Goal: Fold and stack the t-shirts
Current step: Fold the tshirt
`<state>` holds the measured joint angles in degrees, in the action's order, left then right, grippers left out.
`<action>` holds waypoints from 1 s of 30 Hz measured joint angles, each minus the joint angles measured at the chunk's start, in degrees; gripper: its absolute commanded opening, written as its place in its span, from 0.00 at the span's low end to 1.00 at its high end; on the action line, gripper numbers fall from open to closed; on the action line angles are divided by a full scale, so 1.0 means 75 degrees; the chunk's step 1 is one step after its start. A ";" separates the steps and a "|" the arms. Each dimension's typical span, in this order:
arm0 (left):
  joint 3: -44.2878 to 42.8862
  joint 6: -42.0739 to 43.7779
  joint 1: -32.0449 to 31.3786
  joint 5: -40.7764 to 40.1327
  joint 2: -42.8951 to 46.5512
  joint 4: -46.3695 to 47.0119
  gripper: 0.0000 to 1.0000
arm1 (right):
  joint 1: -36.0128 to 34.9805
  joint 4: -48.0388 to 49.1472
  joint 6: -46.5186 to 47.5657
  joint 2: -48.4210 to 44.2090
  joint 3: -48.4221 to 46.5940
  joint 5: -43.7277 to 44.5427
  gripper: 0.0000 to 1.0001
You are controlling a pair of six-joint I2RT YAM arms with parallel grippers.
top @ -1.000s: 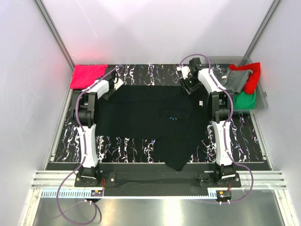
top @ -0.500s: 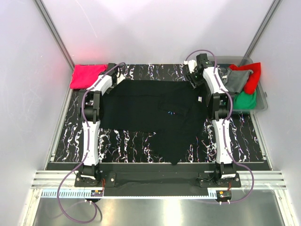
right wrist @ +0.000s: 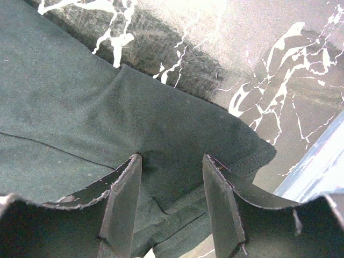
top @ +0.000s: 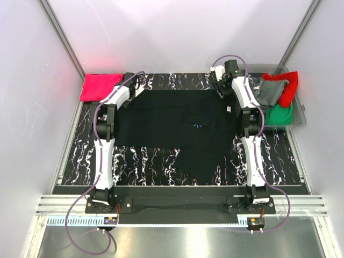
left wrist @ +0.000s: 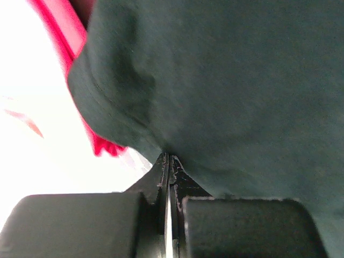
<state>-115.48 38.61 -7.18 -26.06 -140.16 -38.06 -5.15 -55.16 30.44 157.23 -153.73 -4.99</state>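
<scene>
The large black t-shirt (top: 172, 126) lies spread on the marbled table, its light-blue mark (top: 198, 127) right of centre. My left gripper (top: 130, 86) is at the shirt's far left corner, shut on a fold of black cloth (left wrist: 215, 80), pinched at the tips (left wrist: 167, 158). My right gripper (top: 221, 86) is at the far right corner. Its jaws are open and astride the shirt's hemmed corner (right wrist: 177, 134), the fingertips (right wrist: 131, 164) resting on the cloth. The folded pink-red t-shirt (top: 99, 86) lies at the far left and shows in the left wrist view (left wrist: 54, 32).
A clear bin (top: 298, 121) at the far right holds the grey (top: 271, 91), red (top: 287, 86) and green (top: 280, 114) t-shirts. White walls close in the back and sides. The shirt's tail (top: 201, 172) hangs toward the near edge.
Both grippers moved toward the far edge, drawing the black shirt back and flatter. Its near tail slid away from the front edge.
</scene>
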 measured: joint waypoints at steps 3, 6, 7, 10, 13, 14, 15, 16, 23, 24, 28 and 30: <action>0.0318 -0.0172 -0.0108 0.0090 0.0393 -0.0166 0.00 | 0.0006 0.0090 0.0090 -0.0385 0.0571 -0.0073 0.56; 0.0702 -0.0347 -0.0256 0.0192 0.1072 -0.0254 0.00 | 0.0020 0.0163 0.0125 -0.1507 0.2020 -0.0315 0.56; 0.0807 -0.0388 -0.0286 0.0219 0.1297 -0.0274 0.00 | 0.0023 0.0207 0.0099 -0.1976 0.2527 -0.0490 0.56; 0.1224 -0.0504 -0.0405 0.0283 0.2124 -0.0224 0.00 | 0.0055 0.0323 -0.0082 -0.3765 0.4325 -0.1061 0.56; 0.1614 -0.0586 -0.0428 0.0341 0.2704 -0.0125 0.00 | 0.0105 0.0487 -0.0367 -0.5578 0.6024 -0.1833 0.54; 0.1749 -0.0606 -0.0420 0.0373 0.2818 -0.0087 0.00 | 0.0117 0.0458 -0.0472 -0.6137 0.6601 -0.2127 0.53; 0.1894 -0.0627 -0.0405 0.0414 0.2911 -0.0076 0.00 | 0.0131 0.0411 -0.0592 -0.6592 0.7096 -0.2416 0.51; 0.2022 -0.0644 -0.0393 0.0452 0.2955 -0.0082 0.00 | 0.0140 0.0393 -0.0691 -0.6927 0.7536 -0.2699 0.49; 0.2646 -0.0799 -0.0379 0.0685 0.2958 -0.0149 0.00 | 0.0137 0.0265 -0.0921 -0.6787 0.9716 -0.3631 0.46; 0.2690 -0.0822 -0.0379 0.0708 0.2958 -0.0146 0.00 | 0.0137 0.0221 -0.0924 -0.6647 0.9824 -0.3666 0.46; 0.2836 -0.0883 -0.0379 0.0775 0.2958 -0.0134 0.00 | 0.0137 0.0239 -0.0953 -0.6263 0.9885 -0.3754 0.45; 0.2908 -0.0903 -0.0379 0.0793 0.2958 -0.0122 0.00 | 0.0137 0.0323 -0.1011 -0.6169 0.9821 -0.3829 0.45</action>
<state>-93.67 31.83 -10.02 -20.12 -117.97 -38.98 -4.12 -52.73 22.85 110.96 -80.07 -33.71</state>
